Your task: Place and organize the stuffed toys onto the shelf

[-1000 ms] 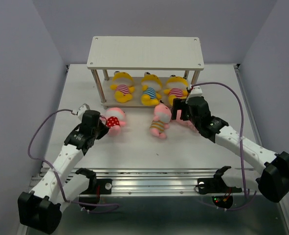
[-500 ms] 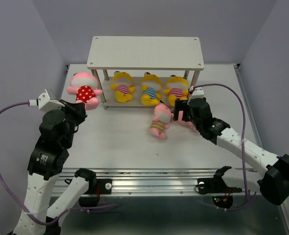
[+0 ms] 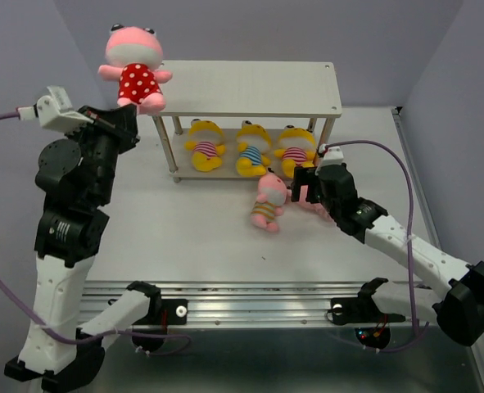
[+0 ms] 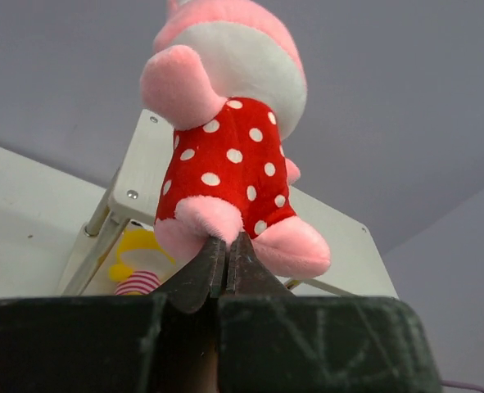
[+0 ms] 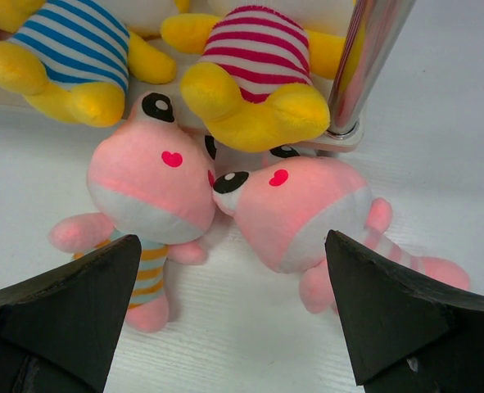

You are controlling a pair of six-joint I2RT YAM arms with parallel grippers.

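Overhead view. At ten o'clock the left gripper [image 3: 125,110], pressed together, pinches a pink polka-dot toy [image 3: 135,70] by its lower seam. It holds the toy upright in the air at the left end of the shelf [image 3: 250,86], probably so it can be set sitting on the top board. Three yellow toys [image 3: 250,147] line the lower tier at twelve o'clock. At three o'clock the right gripper [image 3: 301,184] hangs spread wide over two pink toys [image 5: 147,188] lying head to head on the worktop [image 3: 201,246], seemingly ready to take one.

Shelf [image 3: 243,86] holds yellow toys [image 3: 252,149]; table [image 3: 192,246] holds pink toys [image 3: 268,198].
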